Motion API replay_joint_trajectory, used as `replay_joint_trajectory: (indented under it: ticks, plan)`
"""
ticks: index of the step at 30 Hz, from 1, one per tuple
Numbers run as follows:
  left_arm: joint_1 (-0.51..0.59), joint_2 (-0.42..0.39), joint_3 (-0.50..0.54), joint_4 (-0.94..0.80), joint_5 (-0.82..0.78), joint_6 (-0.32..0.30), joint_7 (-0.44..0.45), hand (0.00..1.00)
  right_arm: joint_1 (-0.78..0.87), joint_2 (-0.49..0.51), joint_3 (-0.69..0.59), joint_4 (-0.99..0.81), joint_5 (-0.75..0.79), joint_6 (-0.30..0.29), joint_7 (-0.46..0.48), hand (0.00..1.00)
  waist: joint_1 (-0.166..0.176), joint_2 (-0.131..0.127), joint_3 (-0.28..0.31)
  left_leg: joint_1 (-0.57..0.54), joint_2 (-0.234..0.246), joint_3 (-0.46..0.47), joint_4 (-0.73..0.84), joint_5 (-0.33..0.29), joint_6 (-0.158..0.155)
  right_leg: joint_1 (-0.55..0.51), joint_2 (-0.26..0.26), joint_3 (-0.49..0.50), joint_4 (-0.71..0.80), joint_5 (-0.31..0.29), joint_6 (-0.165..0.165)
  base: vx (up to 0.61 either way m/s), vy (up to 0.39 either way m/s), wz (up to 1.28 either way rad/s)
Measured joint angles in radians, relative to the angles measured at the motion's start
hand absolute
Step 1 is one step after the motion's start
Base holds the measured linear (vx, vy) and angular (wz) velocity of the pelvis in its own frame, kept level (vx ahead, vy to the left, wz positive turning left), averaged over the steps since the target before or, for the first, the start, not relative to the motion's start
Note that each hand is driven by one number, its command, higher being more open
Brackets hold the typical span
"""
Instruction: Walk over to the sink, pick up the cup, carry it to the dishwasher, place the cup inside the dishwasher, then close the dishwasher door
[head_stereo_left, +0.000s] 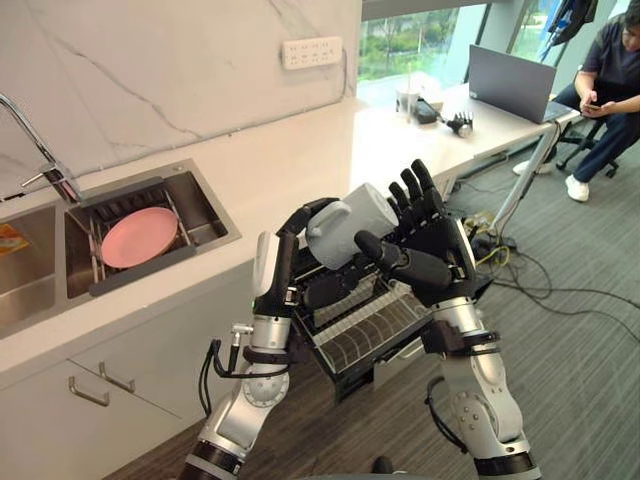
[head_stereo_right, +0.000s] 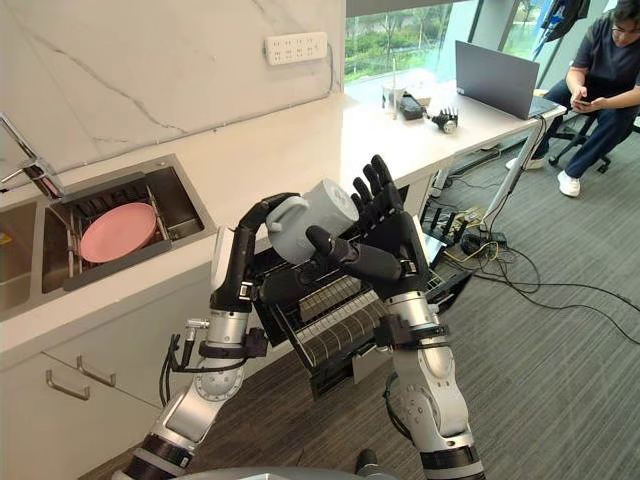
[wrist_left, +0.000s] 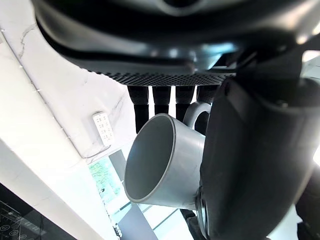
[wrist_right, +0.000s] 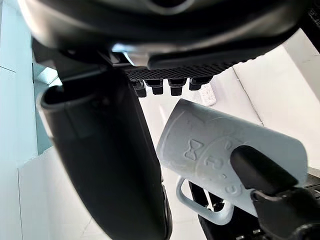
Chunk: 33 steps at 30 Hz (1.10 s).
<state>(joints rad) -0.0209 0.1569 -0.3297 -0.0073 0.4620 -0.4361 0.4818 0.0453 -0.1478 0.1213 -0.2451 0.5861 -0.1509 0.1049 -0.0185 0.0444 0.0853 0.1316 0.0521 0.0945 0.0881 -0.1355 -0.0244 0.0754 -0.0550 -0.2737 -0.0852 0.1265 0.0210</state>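
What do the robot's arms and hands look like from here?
The left arm and right arm are silver-grey with black joint bands. The left hand and right hand are dark, with textured palms; a white cover sits on the left hand.

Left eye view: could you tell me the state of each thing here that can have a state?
cup: lifted, lying on its side between both hands.
left hand: fingers curled round the cup.
right hand: open, fingers straight beside the cup.
dishwasher: open, rack pulled out under the cup.
pink plate: lying in the sink.
laptop: lid open.
cabinet drawer: shut.
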Motion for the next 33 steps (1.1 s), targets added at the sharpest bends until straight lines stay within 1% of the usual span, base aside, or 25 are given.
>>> replay_joint_trajectory:
  ticks: [6,8,10,14,17,20,21,24,28,30,33]
  plan:
    - [0.000,-0.004,-0.001,-0.003,0.013,-0.011,-0.003,0.00,0.000,0.005,-0.002,0.001,0.009,0.014,-0.005,1.00,0.000,0.000,0.000,-0.002,0.000,-0.004,0.000,0.002,0.000,0.000,0.000,-0.003,0.000,0.000,0.000,0.00,0.000,0.00]
    - [0.000,-0.004,-0.001,-0.003,0.012,-0.024,-0.010,0.00,0.000,0.012,-0.006,0.004,0.015,0.017,-0.003,1.00,0.001,-0.001,0.000,-0.003,0.000,-0.006,0.000,0.003,0.000,0.000,0.000,-0.005,0.000,0.000,0.000,-0.01,0.010,0.02]
    - [0.000,-0.004,-0.001,-0.004,0.009,-0.037,-0.027,0.00,0.000,0.016,-0.009,0.010,0.032,0.021,-0.002,1.00,0.002,-0.001,-0.001,-0.003,0.000,-0.007,0.000,0.003,0.000,0.000,-0.001,-0.006,0.000,0.000,0.000,0.00,0.000,0.00]
    - [0.000,-0.003,-0.024,-0.027,0.008,-0.067,-0.087,0.00,0.000,0.017,-0.009,0.045,0.074,0.046,0.018,1.00,0.003,-0.007,-0.004,-0.006,-0.001,-0.015,-0.001,0.006,0.000,0.000,-0.004,-0.013,0.000,0.000,0.000,-0.01,0.022,0.05]
    - [0.000,-0.003,-0.033,-0.033,0.004,-0.090,-0.111,0.00,0.000,0.017,-0.008,0.049,0.111,0.055,0.040,1.00,0.003,-0.007,-0.005,-0.007,-0.002,-0.017,-0.002,0.008,0.000,0.000,-0.004,-0.015,0.000,0.000,0.000,0.00,0.000,0.00]
    - [0.000,-0.003,-0.035,-0.033,-0.015,-0.097,-0.131,0.00,-0.002,0.016,-0.008,0.061,0.156,0.063,0.066,1.00,0.003,-0.010,-0.009,-0.008,-0.001,-0.020,-0.002,0.009,-0.001,0.000,-0.004,-0.018,0.000,0.001,-0.001,-0.01,0.006,0.01]
    - [0.000,-0.003,-0.039,-0.033,-0.016,-0.098,-0.139,0.00,-0.006,0.016,-0.008,0.070,0.181,0.070,0.082,0.00,0.003,-0.011,-0.009,-0.009,-0.001,-0.022,-0.002,0.010,-0.001,0.000,-0.004,-0.019,0.000,0.001,-0.001,-0.02,0.015,0.03]
    - [0.000,-0.001,-0.039,-0.033,-0.026,-0.099,-0.158,0.00,-0.008,0.012,-0.007,0.082,0.220,0.085,0.109,0.00,0.004,-0.012,-0.010,-0.012,-0.002,-0.026,-0.001,0.012,-0.002,0.000,-0.004,-0.024,0.000,0.001,-0.002,-0.02,0.018,0.04]
    - [-0.005,0.003,-0.039,-0.030,-0.063,-0.098,-0.159,0.00,-0.045,-0.004,0.006,0.114,0.224,0.091,0.141,0.00,0.004,-0.015,-0.012,-0.016,-0.001,-0.029,0.002,0.012,-0.002,0.000,-0.005,-0.028,0.000,0.002,-0.002,-0.01,0.010,0.02]
    - [-0.008,0.005,-0.039,-0.029,-0.081,-0.098,-0.159,0.00,-0.061,-0.006,0.010,0.121,0.224,0.092,0.145,0.00,0.004,-0.017,-0.013,-0.017,-0.002,-0.031,0.004,0.012,-0.002,0.000,-0.005,-0.029,0.000,0.002,-0.002,-0.01,0.011,0.02]
    - [-0.008,0.003,-0.042,-0.029,-0.092,-0.098,-0.159,0.00,-0.087,-0.006,0.010,0.150,0.219,0.088,0.125,0.00,0.005,-0.022,-0.016,-0.018,-0.003,-0.033,0.006,0.013,-0.002,0.000,-0.005,-0.031,0.000,0.003,-0.002,0.00,0.000,0.00]
